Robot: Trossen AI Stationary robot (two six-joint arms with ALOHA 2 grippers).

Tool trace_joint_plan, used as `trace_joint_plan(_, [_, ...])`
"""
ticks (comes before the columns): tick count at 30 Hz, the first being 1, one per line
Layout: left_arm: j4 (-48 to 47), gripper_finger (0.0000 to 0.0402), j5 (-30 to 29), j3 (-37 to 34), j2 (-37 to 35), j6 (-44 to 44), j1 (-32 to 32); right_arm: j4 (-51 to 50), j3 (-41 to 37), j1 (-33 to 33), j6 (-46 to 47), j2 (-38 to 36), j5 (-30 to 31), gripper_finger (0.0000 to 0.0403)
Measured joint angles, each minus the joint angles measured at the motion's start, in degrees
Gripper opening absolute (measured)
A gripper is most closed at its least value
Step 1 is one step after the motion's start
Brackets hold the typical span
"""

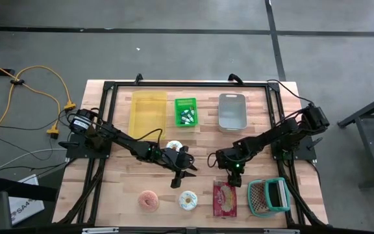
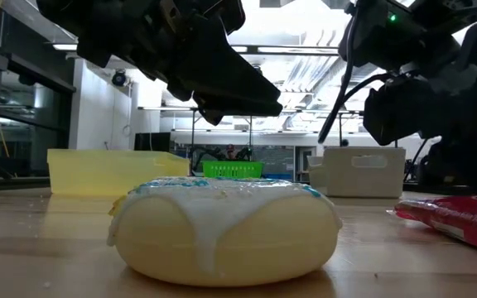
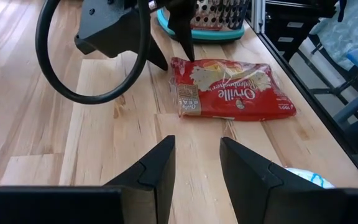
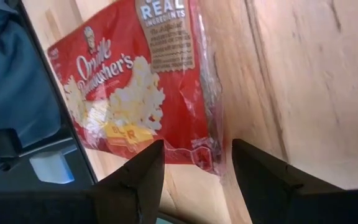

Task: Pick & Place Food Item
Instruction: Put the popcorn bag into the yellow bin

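A red popcorn bag point(image 1: 224, 198) lies flat on the wooden table near its front edge. My right gripper point(image 4: 194, 149) hovers open just above the bag's far end point(image 4: 204, 146), its fingers slanting down on either side of that edge; I see no touch. My left gripper point(image 3: 197, 146) stands open over bare wood at the table's middle point(image 1: 184, 177), pointing toward the bag point(image 3: 232, 90), with nothing between its fingers. A white-glazed donut point(image 1: 187, 200) and a pink donut point(image 1: 149, 200) rest on the table left of the bag.
A teal-rimmed grater stands right of the bag. Yellow point(image 1: 148, 110), green point(image 1: 186, 112) and grey point(image 1: 232, 110) bins line the far side. Another glazed donut point(image 1: 174, 146) lies beside the left arm. A black frame rims the table.
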Motion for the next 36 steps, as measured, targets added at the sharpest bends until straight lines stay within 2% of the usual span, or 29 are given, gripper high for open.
trace_joint_plan(13, [-0.1,0.0122,0.0,0.0,0.0,0.0,0.0,0.8,0.0,0.2,1.2,1.6,0.0,0.0175])
trace_joint_plan(21, [0.0,0.0122,0.0,0.0,0.0,0.0,0.0,5.4,0.0,0.1,0.9,4.3,-5.6,0.0175])
trace_joint_plan(31, [0.0,0.0122,0.0,0.0,0.0,0.0,0.0,6.0,0.0,0.2,0.7,4.3,-4.5,0.0174])
trace_joint_plan(36, [0.0,0.0122,0.0,0.0,0.0,0.0,0.0,5.9,0.0,0.2,0.6,4.3,-3.6,0.0147])
